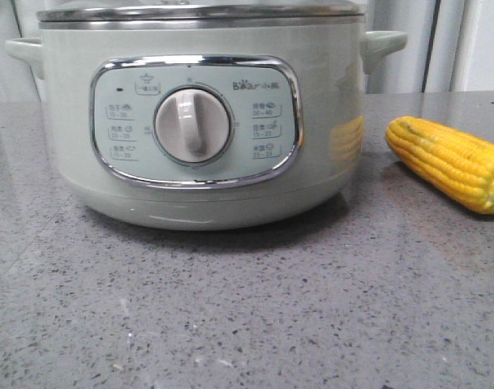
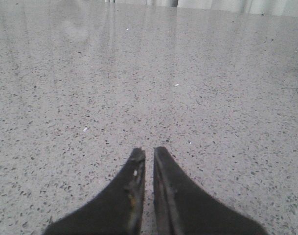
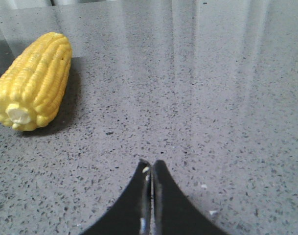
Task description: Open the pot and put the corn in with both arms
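The pale sage-green pot (image 1: 202, 121) stands close in the front view, with its cream dial (image 1: 191, 126), two side handles and a steel-rimmed lid (image 1: 202, 12) on top. The yellow corn (image 1: 449, 162) lies on the counter to the pot's right; it also shows in the right wrist view (image 3: 34, 81). My right gripper (image 3: 151, 163) is shut and empty, low over the counter, apart from the corn. My left gripper (image 2: 149, 151) is shut and empty over bare counter. Neither gripper shows in the front view.
A grey speckled stone counter (image 1: 247, 308) spreads in front of the pot. White panels (image 1: 466, 44) stand behind at the right.
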Controlling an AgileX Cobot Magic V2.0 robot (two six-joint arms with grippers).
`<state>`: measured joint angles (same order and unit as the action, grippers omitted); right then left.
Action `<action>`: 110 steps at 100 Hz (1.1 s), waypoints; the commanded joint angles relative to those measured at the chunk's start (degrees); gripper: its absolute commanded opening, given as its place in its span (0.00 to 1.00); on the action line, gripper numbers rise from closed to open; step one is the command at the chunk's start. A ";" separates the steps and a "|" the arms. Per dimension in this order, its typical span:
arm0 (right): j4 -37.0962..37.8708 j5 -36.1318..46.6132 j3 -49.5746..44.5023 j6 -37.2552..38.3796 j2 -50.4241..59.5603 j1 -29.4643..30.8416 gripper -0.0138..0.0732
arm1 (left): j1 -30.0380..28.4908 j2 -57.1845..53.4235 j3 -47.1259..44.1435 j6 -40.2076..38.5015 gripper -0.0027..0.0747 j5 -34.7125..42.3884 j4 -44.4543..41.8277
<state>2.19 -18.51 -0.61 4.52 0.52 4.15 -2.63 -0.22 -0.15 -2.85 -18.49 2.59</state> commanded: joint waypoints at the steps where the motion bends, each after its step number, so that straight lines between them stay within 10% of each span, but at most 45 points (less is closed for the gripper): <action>1: 0.86 1.04 -1.01 -0.33 1.37 0.25 0.08 | -0.11 -1.72 -1.15 0.01 0.01 2.71 0.60; 110: 0.86 4.84 -1.01 -0.33 1.37 0.25 0.08 | -0.11 -1.72 -1.15 0.01 0.01 9.10 -4.34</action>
<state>2.19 -17.97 -0.61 4.51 0.52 4.15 -2.63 -0.22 -0.15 -2.85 -15.15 -1.69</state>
